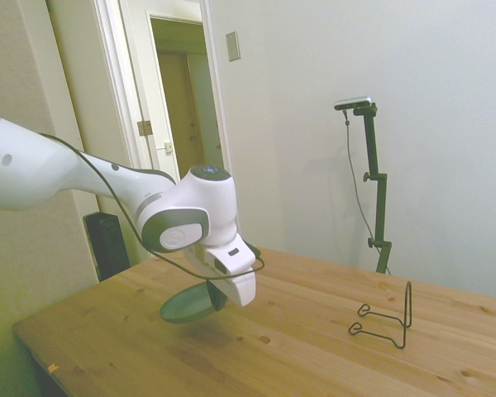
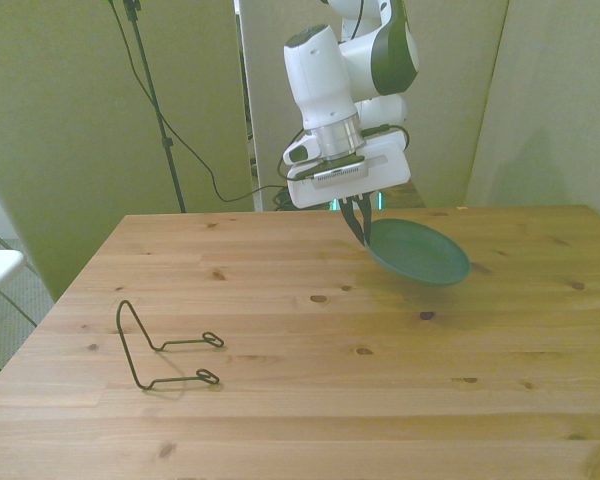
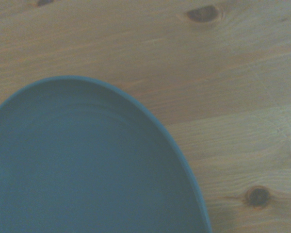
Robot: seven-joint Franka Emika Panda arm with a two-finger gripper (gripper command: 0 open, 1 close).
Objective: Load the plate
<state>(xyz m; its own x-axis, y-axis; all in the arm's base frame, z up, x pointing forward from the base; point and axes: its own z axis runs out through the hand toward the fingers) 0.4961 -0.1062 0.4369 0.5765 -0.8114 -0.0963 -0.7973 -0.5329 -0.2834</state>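
In the front view, a thin black wire stand (image 2: 165,345) sits on the wooden worktop (image 2: 310,400) toward the front view's left and near edge, its tall loop upright and its two prongs lying flat, pointing to the front view's right. It stands well apart from everything else.

Further right, past the middle of the worktop, the white arm comes down with the gripper (image 2: 358,215) pointing at the wood. Its dark fingers (image 2: 357,220) pinch the rim of the plate (image 2: 417,253) at the plate's edge nearest the front view's left. The plate is grey-green, round and shallow; it hangs clear of the worktop, tilted, with its hollow face turned up and a soft shadow on the boards beneath it.

From the side, the plate (image 1: 187,304) juts out from under the gripper (image 1: 217,295) on the side away from the wire stand (image 1: 386,318), which stands far off to that picture's right.

The wrist camera shows the plate's (image 3: 87,165) smooth inner face and curved rim close up, with the knotted grain of the worktop (image 3: 223,97) beyond it.
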